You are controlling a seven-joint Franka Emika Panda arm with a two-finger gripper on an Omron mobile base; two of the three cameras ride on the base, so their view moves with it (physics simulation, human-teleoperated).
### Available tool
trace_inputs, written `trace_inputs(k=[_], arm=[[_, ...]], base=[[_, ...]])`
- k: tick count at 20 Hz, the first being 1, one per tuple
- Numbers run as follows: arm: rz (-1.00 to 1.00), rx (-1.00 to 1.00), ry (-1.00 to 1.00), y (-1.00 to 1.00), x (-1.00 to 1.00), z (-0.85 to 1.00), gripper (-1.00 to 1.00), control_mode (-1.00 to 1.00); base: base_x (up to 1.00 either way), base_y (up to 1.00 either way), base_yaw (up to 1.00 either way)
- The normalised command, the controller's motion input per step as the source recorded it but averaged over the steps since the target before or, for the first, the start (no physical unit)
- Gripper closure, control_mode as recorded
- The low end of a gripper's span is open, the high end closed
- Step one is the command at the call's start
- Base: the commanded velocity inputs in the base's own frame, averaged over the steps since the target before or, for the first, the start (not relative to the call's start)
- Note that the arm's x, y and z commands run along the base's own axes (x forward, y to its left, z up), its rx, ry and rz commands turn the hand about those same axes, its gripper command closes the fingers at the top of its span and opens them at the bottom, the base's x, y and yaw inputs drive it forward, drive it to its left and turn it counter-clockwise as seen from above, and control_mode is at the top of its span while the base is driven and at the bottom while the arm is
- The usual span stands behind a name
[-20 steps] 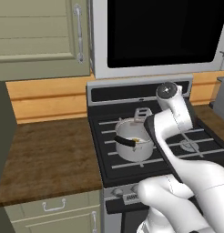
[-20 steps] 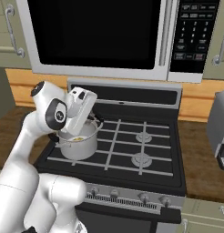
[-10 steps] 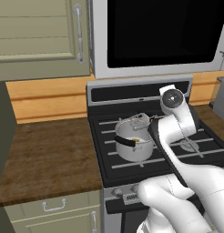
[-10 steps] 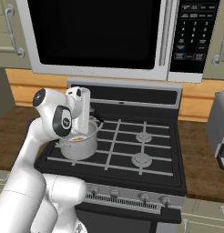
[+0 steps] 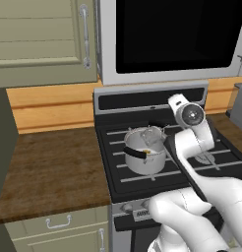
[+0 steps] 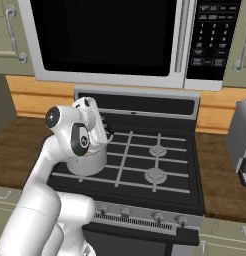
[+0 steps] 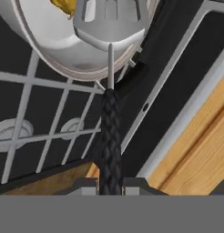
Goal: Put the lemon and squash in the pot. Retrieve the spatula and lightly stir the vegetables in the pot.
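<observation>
Pincer (image 7: 109, 184) clenched on the spatula (image 7: 110, 109), its grey head dipping into the pot (image 5: 145, 155) at the frame's top, beside a yellow vegetable (image 7: 63, 7). Best stirred in small, slow circles, keeping off the rim.

I can read nothing. The microwave keypad (image 6: 209, 36), upper right of the right base view, carries pale markings too small and blurred to make out.

Flat, even rendered light — soft shadows, faint sheen, mild blocky blur throughout.
</observation>
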Motion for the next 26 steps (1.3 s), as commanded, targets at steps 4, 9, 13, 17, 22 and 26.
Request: trace_inputs(k=[4, 9, 13, 17, 22, 26], arm=[[0.24, -0.26, 0.0, 0.0, 0.15, 0.0, 1.0, -1.0], [0.21, -0.2, -0.04, -0.01, 0.13, 0.0, 1.0, -1.0], [0.27, -0.19, -0.09, 0.0, 0.21, 0.01, 1.0, -1.0], [0.28, -0.22, -0.06, 0.0, 0.29, 0.0, 1.0, -1.0], [0.26, -0.26, -0.01, 0.0, 0.18, 0.09, 1.0, -1.0], [0.21, -0.26, 0.0, 0.0, 0.13, 0.05, 1.0, -1.0]], base=[[0.0, 0.0, 0.0], [0.0, 0.0, 0.0], [0.0, 0.0, 0.0], [0.0, 0.0, 0.0], [0.0, 0.0, 0.0], [0.0, 0.0, 0.0]])
